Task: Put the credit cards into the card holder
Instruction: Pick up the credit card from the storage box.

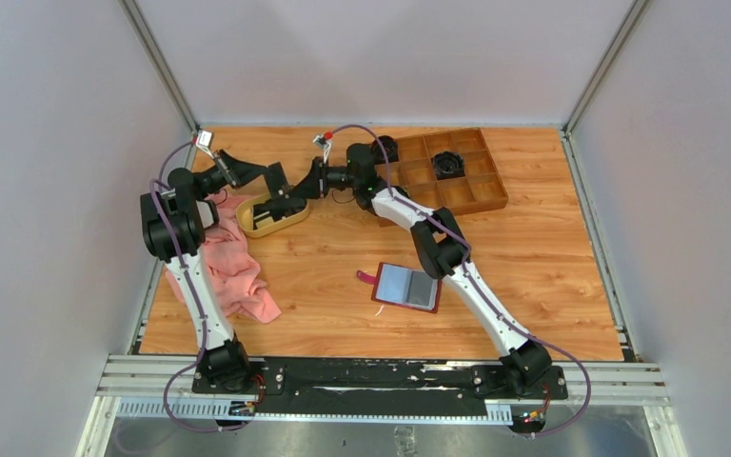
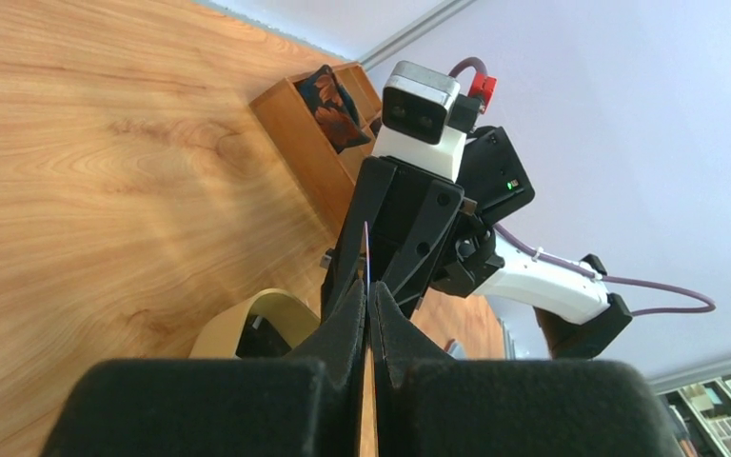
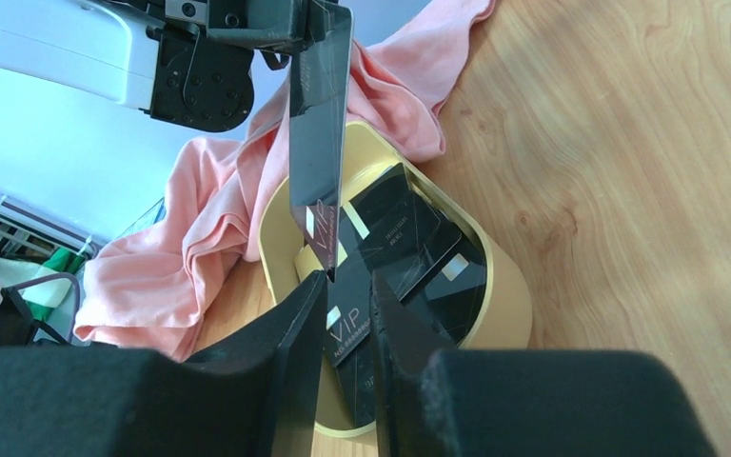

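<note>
My left pincer (image 2: 368, 286) is clamped on the top edge of a dark card (image 3: 319, 124), a thin, glossy black plastic rectangle held out at a tilt above the oval dish (image 3: 504, 286). In my left wrist view the card shows only as a hairline between the two black wedge-shaped fingers.

My right pincer (image 3: 350, 286) meets the card from the other side. Its jaws stand slightly apart, and the card's lower corner lies against the inner face of one finger, not squeezed between the two.

The dish is tan-gold with a smooth, rounded rim. It holds more credit cards (image 3: 409, 238), flat, dark and shiny, lying loosely overlapped at angles. One of them carries pale "VIP" lettering. A crumpled pink cloth (image 3: 209, 219), soft and folded, lies beside the dish on its left.

The card holder (image 1: 406, 287) lies open and flat on the wood-grain worktop (image 1: 533, 267), nearer the arm bases and well apart from the dish. Its dark red border frames greyish pockets, and a small snap tab sticks out of its left edge.

A wooden compartment box (image 1: 447, 171) sits at the back right, with dark items in two of its cells.
</note>
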`<state>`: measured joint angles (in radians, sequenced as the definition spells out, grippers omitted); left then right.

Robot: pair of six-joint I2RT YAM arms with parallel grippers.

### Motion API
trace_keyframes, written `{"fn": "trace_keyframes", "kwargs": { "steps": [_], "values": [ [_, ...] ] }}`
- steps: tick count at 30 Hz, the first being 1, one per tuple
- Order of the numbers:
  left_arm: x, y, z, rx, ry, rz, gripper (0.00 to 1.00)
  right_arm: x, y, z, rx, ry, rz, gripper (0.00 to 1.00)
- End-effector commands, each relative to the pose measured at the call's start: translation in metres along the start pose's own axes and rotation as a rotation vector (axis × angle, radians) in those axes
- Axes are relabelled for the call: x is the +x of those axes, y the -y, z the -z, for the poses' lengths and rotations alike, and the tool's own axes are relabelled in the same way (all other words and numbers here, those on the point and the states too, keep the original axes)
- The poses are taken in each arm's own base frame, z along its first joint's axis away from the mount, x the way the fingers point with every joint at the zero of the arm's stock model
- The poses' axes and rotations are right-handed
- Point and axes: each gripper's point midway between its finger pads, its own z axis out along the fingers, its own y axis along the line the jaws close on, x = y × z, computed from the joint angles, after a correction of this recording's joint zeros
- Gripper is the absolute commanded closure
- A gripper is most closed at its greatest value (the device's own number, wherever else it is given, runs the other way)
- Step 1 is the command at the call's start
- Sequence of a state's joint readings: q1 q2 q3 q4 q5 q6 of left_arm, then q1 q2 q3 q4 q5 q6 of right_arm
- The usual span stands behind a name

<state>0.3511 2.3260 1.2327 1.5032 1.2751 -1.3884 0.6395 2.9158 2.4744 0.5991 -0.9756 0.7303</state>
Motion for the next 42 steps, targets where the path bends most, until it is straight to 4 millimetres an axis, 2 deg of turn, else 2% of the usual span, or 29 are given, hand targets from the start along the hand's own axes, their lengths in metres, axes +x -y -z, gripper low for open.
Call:
{"fn": "trace_keyframes", "kwargs": {
  "steps": [1, 5, 8, 11, 18, 24, 29, 30, 34, 39, 42],
  "values": [
    [-0.010, 0.001, 0.003, 0.008, 0.023, -0.078, 1.00, -0.005, -0.001, 0.002, 0.006, -0.006, 0.040, 0.70],
    [-0.026, 0.016, 0.007, 0.008, 0.057, -0.108, 1.00, -0.015, -0.012, 0.003, -0.026, -0.012, 0.067, 0.53],
    [-0.036, 0.030, 0.009, 0.009, 0.084, -0.123, 1.00, -0.031, -0.031, 0.004, -0.069, -0.016, 0.111, 0.39],
    [-0.043, 0.045, 0.010, 0.013, 0.102, -0.143, 1.00, -0.046, -0.053, 0.006, -0.113, -0.025, 0.149, 0.32],
    [-0.047, 0.084, 0.011, 0.024, 0.134, -0.163, 1.00, -0.076, -0.104, 0.016, -0.172, -0.051, 0.204, 0.27],
    [-0.039, 0.125, 0.012, 0.041, 0.151, -0.169, 1.00, -0.080, -0.137, 0.044, -0.136, -0.139, 0.237, 0.27],
    [-0.012, 0.161, -0.003, 0.086, 0.111, -0.176, 1.00, -0.083, -0.169, 0.088, -0.045, -0.220, 0.310, 0.27],
    [-0.003, 0.169, -0.008, 0.100, 0.096, -0.178, 1.00, -0.087, -0.183, 0.100, -0.028, -0.233, 0.334, 0.27],
    [0.030, 0.203, -0.020, 0.154, 0.060, -0.198, 1.00, -0.077, -0.209, 0.158, 0.041, -0.278, 0.331, 0.27],
    [0.078, 0.242, -0.023, 0.214, 0.023, -0.202, 1.00, -0.046, -0.239, 0.235, 0.137, -0.303, 0.304, 0.27],
    [0.115, 0.269, -0.029, 0.276, -0.007, -0.205, 1.00, -0.023, -0.259, 0.273, 0.192, -0.312, 0.345, 0.26]
  ]
}}
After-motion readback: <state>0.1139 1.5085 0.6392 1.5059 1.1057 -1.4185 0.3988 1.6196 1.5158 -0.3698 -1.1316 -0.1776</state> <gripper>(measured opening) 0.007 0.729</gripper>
